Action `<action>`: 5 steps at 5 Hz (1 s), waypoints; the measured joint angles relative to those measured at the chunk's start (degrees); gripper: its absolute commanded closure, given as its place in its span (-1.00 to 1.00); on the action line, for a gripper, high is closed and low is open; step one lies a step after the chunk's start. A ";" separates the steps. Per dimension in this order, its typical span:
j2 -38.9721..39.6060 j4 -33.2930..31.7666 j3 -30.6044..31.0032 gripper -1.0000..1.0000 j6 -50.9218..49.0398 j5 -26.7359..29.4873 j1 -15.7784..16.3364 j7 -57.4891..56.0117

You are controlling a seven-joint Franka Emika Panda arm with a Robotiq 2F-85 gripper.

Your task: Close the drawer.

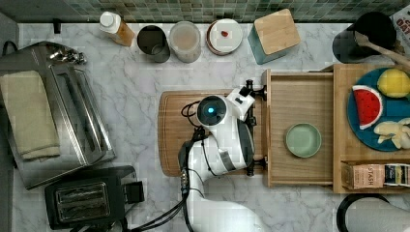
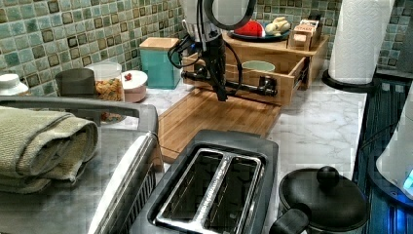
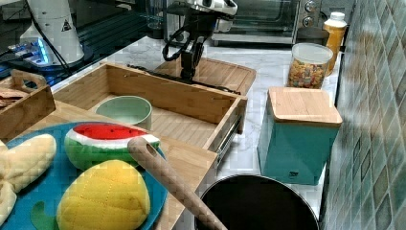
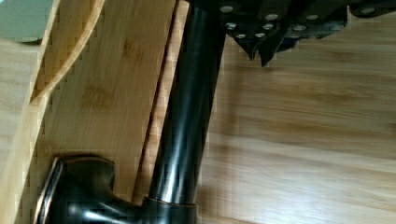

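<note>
The Franka arm (image 1: 220,145) wears glossy white rounded shells with black bands at its joints. A round black cap with a small glowing blue-green light (image 1: 211,110) sits on one joint in the top view. Black cables (image 2: 181,48) loop loosely along the wrist and trail from the base. The dark pincer (image 4: 261,44) has black fingers studded with small silver screw heads (image 4: 227,9).

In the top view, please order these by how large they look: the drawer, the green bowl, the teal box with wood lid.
1. drawer
2. teal box
3. green bowl
</note>
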 measured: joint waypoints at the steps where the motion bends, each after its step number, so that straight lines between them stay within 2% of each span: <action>1: -0.22 0.00 -0.09 1.00 0.06 0.11 -2.64 -4.42; 2: -0.27 0.00 -0.09 1.00 2.15 0.25 -6.05 -8.42; 4: -0.15 0.34 -0.65 1.00 6.85 7.79 -14.30 -14.69; 5: -0.01 1.01 -1.79 1.00 8.48 8.30 -17.42 -16.42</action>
